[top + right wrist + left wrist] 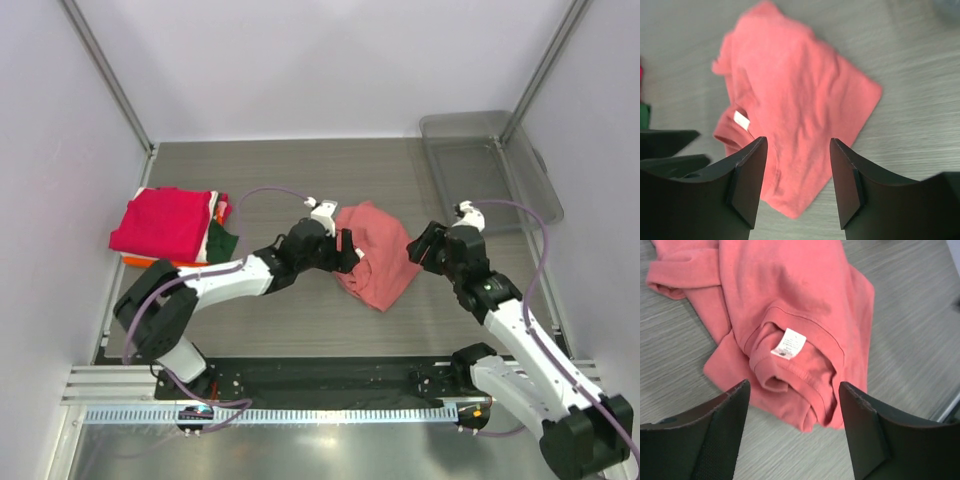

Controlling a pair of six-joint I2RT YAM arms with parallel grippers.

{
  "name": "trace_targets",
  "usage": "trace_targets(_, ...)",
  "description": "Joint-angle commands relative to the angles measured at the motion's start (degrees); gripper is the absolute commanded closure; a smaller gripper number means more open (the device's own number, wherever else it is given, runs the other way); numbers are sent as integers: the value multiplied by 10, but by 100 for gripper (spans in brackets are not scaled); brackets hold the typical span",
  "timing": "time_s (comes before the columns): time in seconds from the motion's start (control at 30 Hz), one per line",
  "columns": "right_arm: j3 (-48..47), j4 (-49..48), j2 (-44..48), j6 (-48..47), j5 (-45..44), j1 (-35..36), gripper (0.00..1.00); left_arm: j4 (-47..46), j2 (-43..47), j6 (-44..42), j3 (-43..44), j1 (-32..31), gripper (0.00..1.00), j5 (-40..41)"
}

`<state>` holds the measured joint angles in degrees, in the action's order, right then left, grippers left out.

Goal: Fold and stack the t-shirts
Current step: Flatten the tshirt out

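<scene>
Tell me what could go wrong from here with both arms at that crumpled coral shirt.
1. The coral shirt lies bunched, its collar doubled over. The open left fingers may pinch several layers and lift a lump instead of one edge.
2. The right fingers, also open, face the same shirt from the opposite side. The two arms might collide or tug against each other.
</scene>
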<state>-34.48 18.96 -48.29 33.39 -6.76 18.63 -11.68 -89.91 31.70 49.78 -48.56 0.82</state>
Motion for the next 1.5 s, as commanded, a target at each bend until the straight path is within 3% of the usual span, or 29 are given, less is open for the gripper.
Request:
trace_targets(0.0, -1, 9, 68, 8, -77, -1, 42, 62, -53, 44, 67, 4, 31, 1)
trace_targets(0.13, -7, 39, 102, 5, -92, -2, 42, 93, -100, 59, 109, 6, 34, -25)
trace_targets(0.17, -8, 43, 103, 2, -96, -2, 42, 93, -106, 61, 114, 6, 39, -28)
trace_targets(0.2, -9, 47, 103, 0, -97, -2, 42, 100, -114, 64, 118, 6, 52, -31)
trace_targets(0.33, -4, 52, 98, 1, -89, -2, 42, 158, -138, 71, 151, 10, 63, -16)
trace_targets(0.37, -4, 51, 97, 2, -86, -2, 43, 162, -139, 72, 153, 13, 70, -15)
trace_targets(0.4, -2, 51, 96, 4, -84, -3, 43, 164, -137, 73, 151, 19, 88, -17)
trace_targets(0.43, -1, 52, 94, 4, -82, -2, 44, 165, -127, 72, 147, 22, 98, -18)
trace_targets(0.47, 1, 50, 90, 3, -79, -2, 45, 168, -115, 73, 139, 25, 100, -14)
trace_targets(0.6, 8, 37, 45, -7, -58, -2, 45, 216, -34, 71, 119, 52, 100, 32)
trace_targets(0.73, 9, 14, 16, -6, -37, -2, 46, 278, 79, 100, 120, 151, 100, -6)
trace_targets(0.8, 7, 6, 18, -2, -26, -2, 46, 340, 150, 116, 137, 225, 100, -6)
trace_targets(0.93, -8, 6, 22, -7, -17, -2, 46, 428, 263, 95, 223, 249, 100, 48)
trace_targets(1.07, -19, 14, 22, -12, -19, -2, 46, 446, 289, 107, 299, 207, 100, -6)
trace_targets(1.2, -27, 14, 19, -5, -12, -2, 47, 463, 230, 78, 398, 26, 100, 51)
trace_targets(1.33, -26, 11, 22, -15, 1, -2, 47, 546, 151, 42, 492, -14, 100, 43)
trace_targets(1.47, -11, -17, 5, -45, 55, -2, 47, 598, 204, 25, 448, -11, 100, 143)
